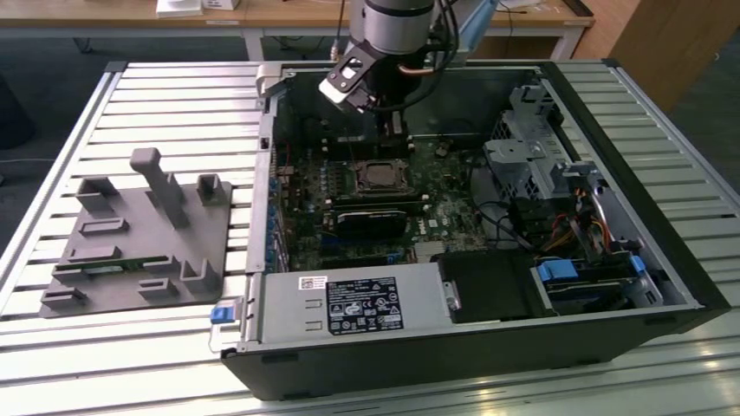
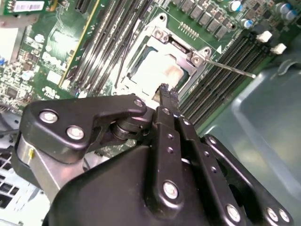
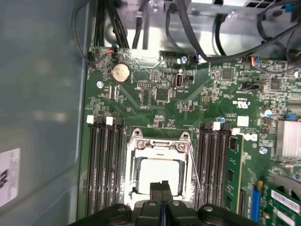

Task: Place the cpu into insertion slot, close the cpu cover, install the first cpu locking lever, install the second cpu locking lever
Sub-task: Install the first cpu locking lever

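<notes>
The cpu (image 3: 159,173) lies in the insertion slot (image 1: 376,176), and the cpu cover (image 3: 133,157) seems folded down around it. The end effector (image 3: 162,185) hangs at the socket edge, fingers pressed together and holding nothing. A thin locking lever (image 2: 231,68) stands out free. I judge the first lever step is in hand, and it calls for a precise push on that wire.

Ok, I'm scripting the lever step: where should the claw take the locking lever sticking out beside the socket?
Probably near its free end, from above, straddling it crosswise: the locking lever is a thin straight rod angling out over the memory slots.
</notes>
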